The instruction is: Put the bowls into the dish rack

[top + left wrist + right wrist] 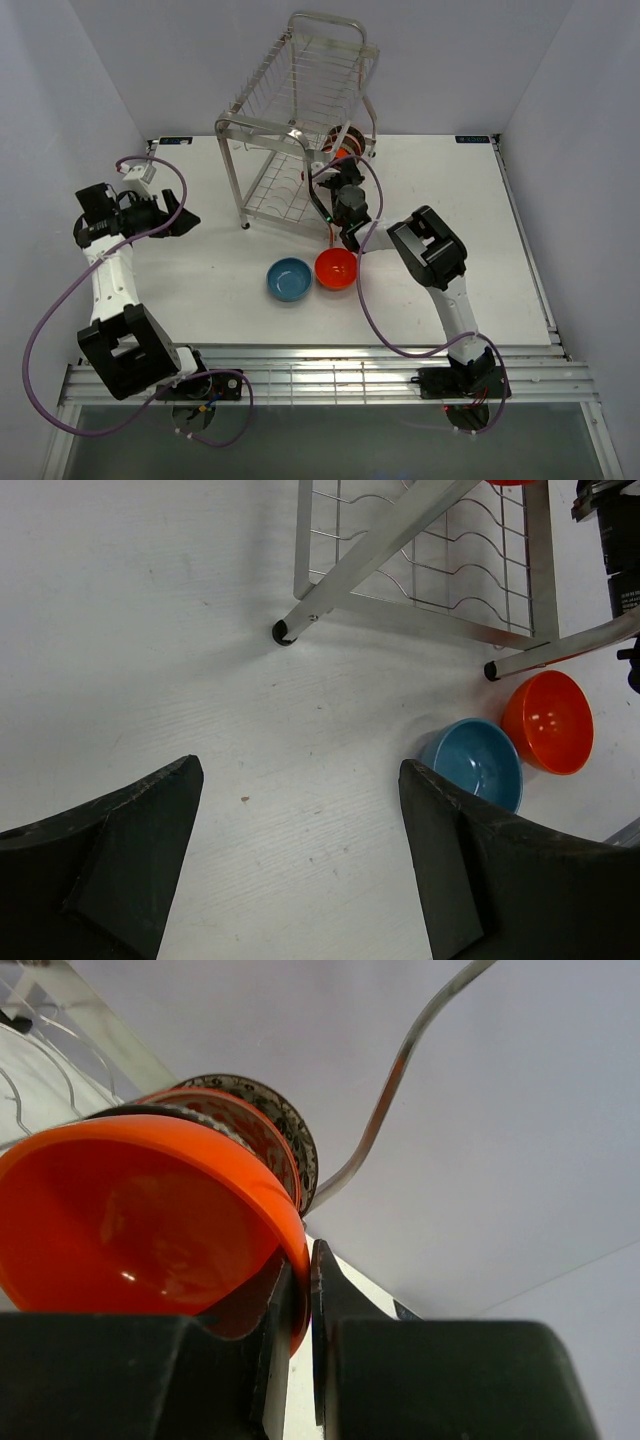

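The silver wire dish rack [262,120] stands at the back middle of the table. My right gripper [344,168] is at the right end of its lower tier, shut on the rim of an orange bowl [150,1220]. Right behind that bowl, on edge, stand a red-and-white patterned bowl [262,1132] and a grey patterned bowl [285,1120]. A blue bowl [289,278] and a second orange bowl [336,268] sit side by side on the table in front of the rack. My left gripper [186,216] is open and empty at the far left, well away from them.
The rack's feet [282,633] and lower tier wires [450,550] show in the left wrist view, with the blue bowl [480,763] and orange bowl [548,720] beyond. A curved rack wire [400,1070] rises beside the held bowl. Walls enclose the white table [450,220].
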Robot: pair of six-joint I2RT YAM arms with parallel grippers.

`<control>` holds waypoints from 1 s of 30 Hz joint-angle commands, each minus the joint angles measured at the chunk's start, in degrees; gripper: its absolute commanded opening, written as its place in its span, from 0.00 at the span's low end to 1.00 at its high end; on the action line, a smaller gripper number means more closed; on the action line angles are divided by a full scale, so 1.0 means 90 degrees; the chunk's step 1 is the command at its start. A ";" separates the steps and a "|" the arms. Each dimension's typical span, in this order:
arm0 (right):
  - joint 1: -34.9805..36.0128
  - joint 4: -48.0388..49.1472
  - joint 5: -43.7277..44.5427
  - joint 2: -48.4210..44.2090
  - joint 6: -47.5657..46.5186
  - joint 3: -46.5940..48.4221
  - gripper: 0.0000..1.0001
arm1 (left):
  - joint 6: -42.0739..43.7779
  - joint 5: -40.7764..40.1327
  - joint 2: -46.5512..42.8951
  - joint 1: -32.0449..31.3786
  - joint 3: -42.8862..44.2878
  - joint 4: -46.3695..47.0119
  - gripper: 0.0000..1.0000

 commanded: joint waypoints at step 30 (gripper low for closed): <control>-0.0010 0.1821 0.0161 0.0073 0.0051 -0.0157 0.08 | 0.0307 -0.0155 -0.0206 0.0059 -0.0290 0.0228 0.90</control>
